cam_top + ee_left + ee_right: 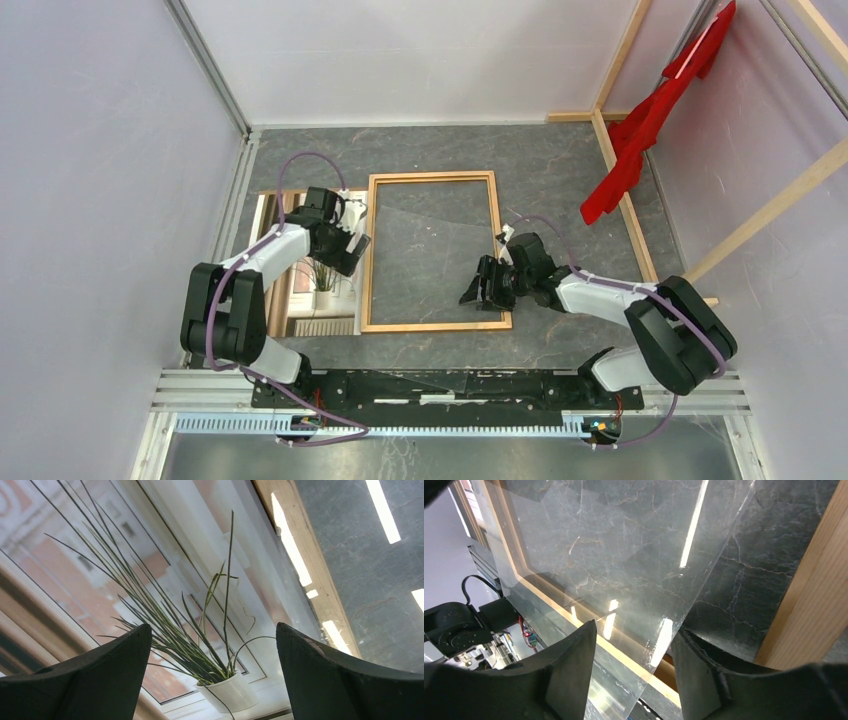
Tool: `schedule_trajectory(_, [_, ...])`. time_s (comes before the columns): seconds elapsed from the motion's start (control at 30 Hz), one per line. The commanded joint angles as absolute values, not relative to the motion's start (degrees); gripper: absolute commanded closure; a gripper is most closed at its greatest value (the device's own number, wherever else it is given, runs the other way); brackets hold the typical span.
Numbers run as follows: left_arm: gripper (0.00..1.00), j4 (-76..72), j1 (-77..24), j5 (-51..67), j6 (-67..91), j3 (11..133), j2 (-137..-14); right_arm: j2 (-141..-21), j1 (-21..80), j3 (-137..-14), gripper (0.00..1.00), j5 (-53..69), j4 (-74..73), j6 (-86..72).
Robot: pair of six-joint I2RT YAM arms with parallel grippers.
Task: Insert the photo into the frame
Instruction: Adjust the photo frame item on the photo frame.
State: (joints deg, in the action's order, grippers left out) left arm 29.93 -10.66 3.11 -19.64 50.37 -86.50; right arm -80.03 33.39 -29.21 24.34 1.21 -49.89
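Right wrist view: the right gripper (pixel 634 630), half open, straddles the edge of the clear transparent sheet (pixel 624 555), gripping nothing yet. It should pinch only film, not the thin orange-brown wooden frame (pixel 814 580) just beside. Its forearm reaches low, wrist tipped down. The left gripper (pixel 214 626) hovers wide open, empty, above the rectangular beige plant photo (pixel 150 580).

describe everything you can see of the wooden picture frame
The frame is a thin rectangle of orange-brown wood lying flat on the grey marbled table, long sides running near to far. Its middle is open. A clear sheet lies askew in it, crossing two rails. The photo lies beside its left rail. The right gripper hangs over its near right corner, jaws apart.
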Motion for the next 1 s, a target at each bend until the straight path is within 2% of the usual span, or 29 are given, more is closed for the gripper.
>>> schedule_trajectory(0.0, [0.01,28.9,-11.9,3.4,-20.6,49.7,-84.5,-80.9,33.7,-28.9,0.42,24.7,7.8,-50.3])
schedule_trajectory(0.07, [0.01,28.8,-12.1,3.1,-20.5,49.7,-84.5,-80.9,33.7,-29.0,0.5,24.6,8.8,-50.1])
schedule_trajectory(0.3, [0.01,29.8,-12.1,1.9,-20.7,51.1,-84.2,-79.4,32.7,-31.8,0.88,24.2,9.3,-46.8])
schedule_trajectory(0.4, [0.0,30.1,-12.1,0.4,-21.1,52.3,-84.0,-79.2,30.9,-36.8,0.99,25.6,5.1,-41.2])
schedule_trajectory(0.67, [0.0,30.9,-10.3,-1.9,-20.4,57.5,-86.4,-83.1,25.5,-49.2,0.99,35.2,-4.6,-28.3])
schedule_trajectory(0.97, [0.0,31.4,-8.6,-2.5,-20.0,60.3,-87.9,-89.8,20.8,-53.6,0.96,43.5,-3.1,-26.9])
